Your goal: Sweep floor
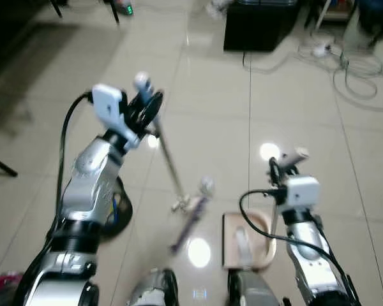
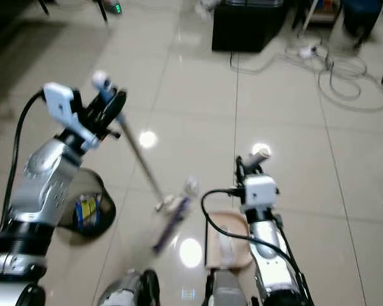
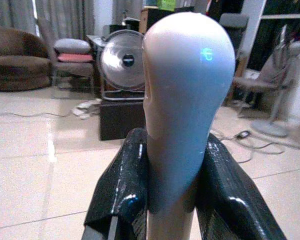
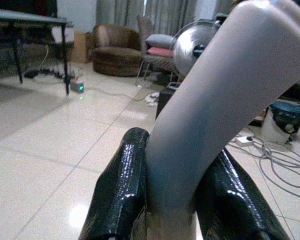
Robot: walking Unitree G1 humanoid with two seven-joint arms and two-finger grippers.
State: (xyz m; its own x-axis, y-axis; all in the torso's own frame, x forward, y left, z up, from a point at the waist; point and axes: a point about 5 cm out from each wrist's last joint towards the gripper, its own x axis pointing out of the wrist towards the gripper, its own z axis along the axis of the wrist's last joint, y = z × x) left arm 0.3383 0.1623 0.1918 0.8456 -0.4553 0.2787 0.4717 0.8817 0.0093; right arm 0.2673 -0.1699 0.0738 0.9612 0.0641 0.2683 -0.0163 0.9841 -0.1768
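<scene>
Under me is the glossy cream tiled floor (image 1: pixel 293 115). My left gripper (image 1: pixel 143 105) is raised on my left side, and its two black fingers (image 3: pixel 122 195) are closed tight on the rounded pale top of the long thin broom handle (image 1: pixel 169 159). The handle slants down to the blurred purple brush head (image 1: pixel 188 223) near my feet. My right gripper (image 1: pixel 282 167) is closed on the grey handle (image 4: pixel 215 105) of the beige plastic dustpan (image 1: pixel 247 245), which rests on the floor just beside the brush.
</scene>
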